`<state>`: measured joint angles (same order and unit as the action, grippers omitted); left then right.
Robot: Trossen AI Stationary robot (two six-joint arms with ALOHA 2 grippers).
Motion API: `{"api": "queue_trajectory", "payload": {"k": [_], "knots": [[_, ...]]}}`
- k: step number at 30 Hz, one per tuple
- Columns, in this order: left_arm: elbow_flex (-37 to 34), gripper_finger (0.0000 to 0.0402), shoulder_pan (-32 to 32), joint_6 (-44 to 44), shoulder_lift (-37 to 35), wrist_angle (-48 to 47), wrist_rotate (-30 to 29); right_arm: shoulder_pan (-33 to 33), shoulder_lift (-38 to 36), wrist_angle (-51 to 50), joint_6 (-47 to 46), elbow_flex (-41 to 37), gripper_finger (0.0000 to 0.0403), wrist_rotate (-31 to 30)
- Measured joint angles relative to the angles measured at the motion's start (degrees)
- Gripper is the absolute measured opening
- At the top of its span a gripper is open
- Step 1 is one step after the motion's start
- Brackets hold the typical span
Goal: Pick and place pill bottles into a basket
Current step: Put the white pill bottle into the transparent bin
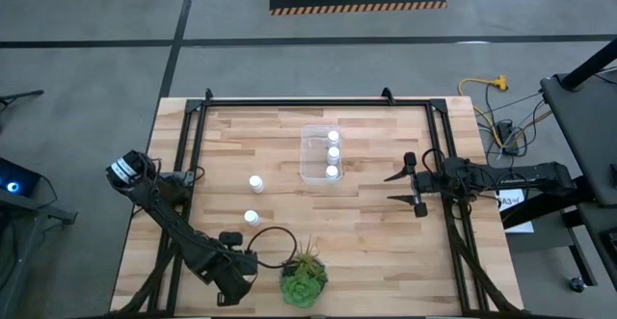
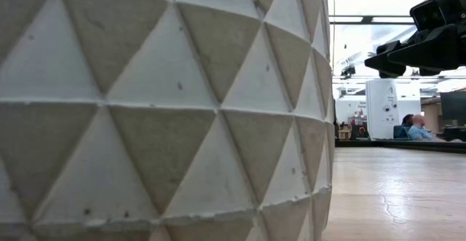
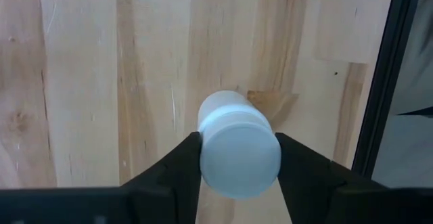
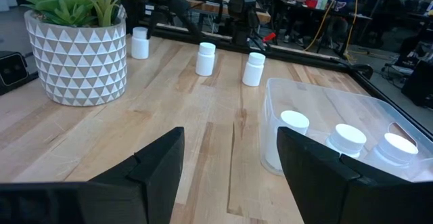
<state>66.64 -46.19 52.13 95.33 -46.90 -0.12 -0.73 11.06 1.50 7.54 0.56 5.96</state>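
Halfway: three pill bottles [image 1: 333,152] in the basket [image 1: 310,155].
I'm gripping a fourth bottle [image 3: 238,151] in my left tool [image 3: 237,158]; my right tool [image 4: 230,163] is waiting wide, two standing on the counter [image 1: 366,213].

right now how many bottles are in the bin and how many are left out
Three pill bottles already stand in the clear basket. A fourth bottle is in hand: the left gripper is shut on it near the table's front-left, beside the plant. Two more bottles stand on the table. The right gripper waits open, right of the basket.
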Motion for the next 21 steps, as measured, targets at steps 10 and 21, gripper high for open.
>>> {"api": "queue_trajectory", "payload": {"k": [10, 21], "knots": [[0.1, 0.0149, 0.9, 0.0, -0.5, 0.0, 0.4, 0.0, 0.0, 0.0, 0.0, 0.0, 0.0226, 0.0], [1.2, 0.0148, 3.6, -3.4, -0.9, -0.7, 2.7, 0.0, 0.0, 0.0, 0.0, 0.0, 0.0226, 0.0]]}}
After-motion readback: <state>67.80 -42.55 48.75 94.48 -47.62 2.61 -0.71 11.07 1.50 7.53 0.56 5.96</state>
